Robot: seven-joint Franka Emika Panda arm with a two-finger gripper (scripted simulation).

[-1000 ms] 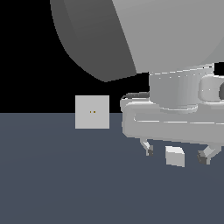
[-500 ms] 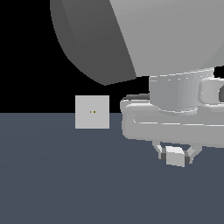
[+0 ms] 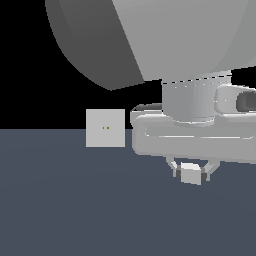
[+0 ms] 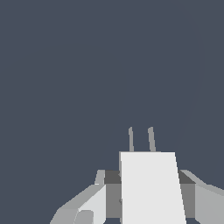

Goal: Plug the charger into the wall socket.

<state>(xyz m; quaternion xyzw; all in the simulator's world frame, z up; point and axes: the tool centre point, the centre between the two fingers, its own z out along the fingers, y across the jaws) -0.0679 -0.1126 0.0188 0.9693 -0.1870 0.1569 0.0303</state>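
Arm: the large grey body fills the upper part of the exterior view, wrist pointing down over the dark floor (image 3: 60,210).
Floor: a plain dark surface; its far edge meets the black background, and the socket stands at that edge.
Socket (image 3: 105,128): flat light-grey square panel, upright, two tiny orange dots at its centre, untouched; it lies well apart from the gripper, toward the exterior view's left.
Gripper (image 3: 190,173): fingers clenched on the charger, one on each side of the block.
Charger (image 3: 191,173): small off-white block held between the fingers; the wrist view shows its plain face (image 4: 151,188) with two thin prongs pointing away from the camera.
Change: a second ago the fingers stood wide on either side of the block; now they have closed on it.
Meaning: the grasp looks done; carrying the block over to the panel and lining the prongs up with the dots remains.
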